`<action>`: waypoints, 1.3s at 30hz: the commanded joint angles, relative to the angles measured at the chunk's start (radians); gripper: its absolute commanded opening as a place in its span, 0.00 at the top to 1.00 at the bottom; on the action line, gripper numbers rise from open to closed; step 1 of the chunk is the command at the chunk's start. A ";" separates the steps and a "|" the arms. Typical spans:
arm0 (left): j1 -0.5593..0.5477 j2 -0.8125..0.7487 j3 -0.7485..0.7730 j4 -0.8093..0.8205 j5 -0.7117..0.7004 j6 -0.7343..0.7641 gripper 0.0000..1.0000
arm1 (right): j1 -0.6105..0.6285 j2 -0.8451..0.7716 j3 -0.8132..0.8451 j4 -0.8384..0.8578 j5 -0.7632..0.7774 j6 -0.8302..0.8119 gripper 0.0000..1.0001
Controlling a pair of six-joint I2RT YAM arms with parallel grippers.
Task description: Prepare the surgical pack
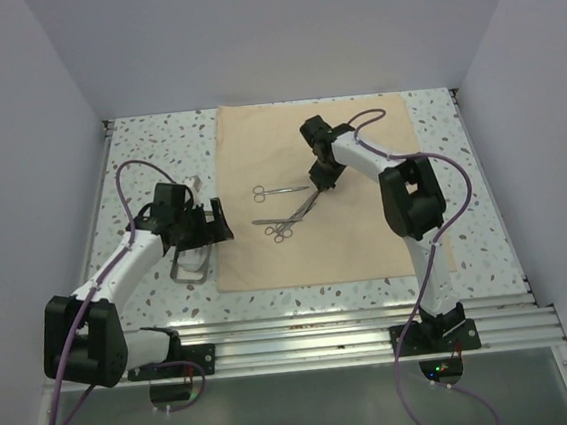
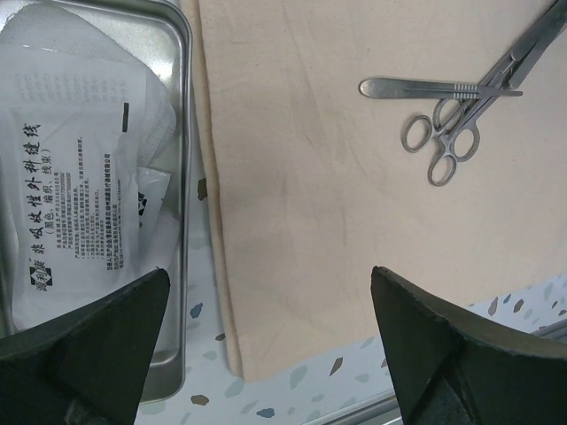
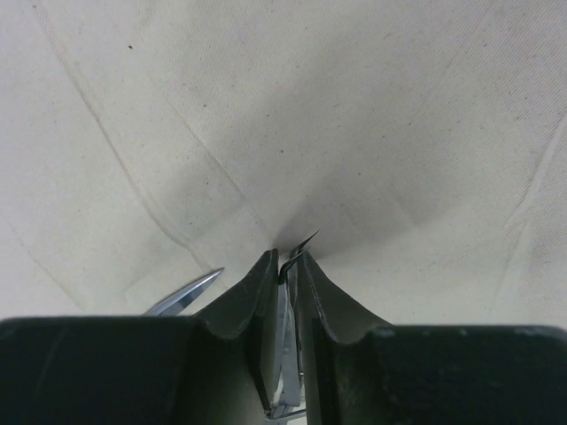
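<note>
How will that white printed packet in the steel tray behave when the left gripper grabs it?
Probably floppy and light: the packet looks thin and creased, so it may sag. Its film wrapper looks smooth, so it might slip. It lies flat beside the tray wall, which may crowd a finger.

The table (image 1: pixel 492 243) has a white top flecked with grey and brown chips, and it fills the floor of a plain enclosure. A pale back wall (image 1: pixel 276 32) rises behind its far edge, with a left wall (image 1: pixel 16 148) and a right wall (image 1: pixel 549 97) of the same pale grey closing in at either side. Along the near edge run ribbed aluminium rails (image 1: pixel 315 332), and below them lies a dark glossy panel (image 1: pixel 313 411).
</note>
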 commanded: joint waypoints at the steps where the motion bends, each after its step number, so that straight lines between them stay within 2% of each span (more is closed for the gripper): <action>1: 0.008 0.010 0.004 0.046 0.021 0.003 0.01 | -0.010 0.012 0.048 -0.005 0.064 -0.020 0.82; 4: 0.008 0.016 0.004 0.052 0.022 0.006 0.00 | -0.015 0.012 0.058 -0.008 0.066 -0.030 0.84; 5: 0.007 0.020 0.005 0.053 0.024 0.005 0.00 | -0.015 0.013 0.068 -0.008 0.066 -0.033 0.91; 9: 0.008 0.030 0.011 0.055 0.029 0.010 0.00 | -0.015 0.007 0.085 -0.014 0.052 -0.036 1.00; 16: 0.008 0.045 0.020 0.058 0.033 0.017 0.00 | -0.015 -0.017 0.096 -0.006 -0.029 -0.068 1.00; 17: 0.008 0.046 0.019 0.061 0.036 0.017 0.00 | -0.016 -0.017 0.102 -0.003 -0.040 -0.074 0.96; 18: 0.008 0.053 0.020 0.059 0.039 0.017 0.00 | -0.015 -0.016 0.107 -0.002 -0.049 -0.085 0.87; 19: 0.008 0.054 0.020 0.062 0.041 0.017 0.00 | -0.016 -0.008 0.110 -0.002 -0.052 -0.106 0.67; 20: 0.008 0.056 0.020 0.064 0.042 0.016 0.00 | -0.015 -0.004 0.125 -0.012 -0.059 -0.122 0.59; 22: 0.008 0.062 0.020 0.065 0.047 0.016 0.00 | -0.015 0.007 0.145 -0.041 -0.060 -0.166 0.50; 23: 0.008 0.062 0.022 0.064 0.049 0.017 0.00 | -0.016 0.009 0.147 -0.051 -0.059 -0.183 0.49; 28: 0.008 0.069 0.025 0.067 0.053 0.017 0.00 | -0.007 -0.019 0.127 -0.100 -0.085 -0.365 0.51; 30: 0.008 0.074 0.025 0.072 0.053 0.016 0.00 | -0.001 -0.036 0.081 -0.110 -0.094 -0.418 0.58; 33: 0.008 0.082 0.024 0.076 0.065 0.011 0.00 | -0.001 -0.074 -0.007 -0.062 -0.158 -0.566 0.63; 35: 0.008 0.089 0.025 0.084 0.078 0.006 0.00 | -0.001 -0.077 -0.027 -0.048 -0.181 -0.611 0.67; 39: 0.008 0.097 0.031 0.095 0.105 -0.001 0.04 | 0.002 -0.062 -0.031 -0.009 -0.210 -0.683 0.68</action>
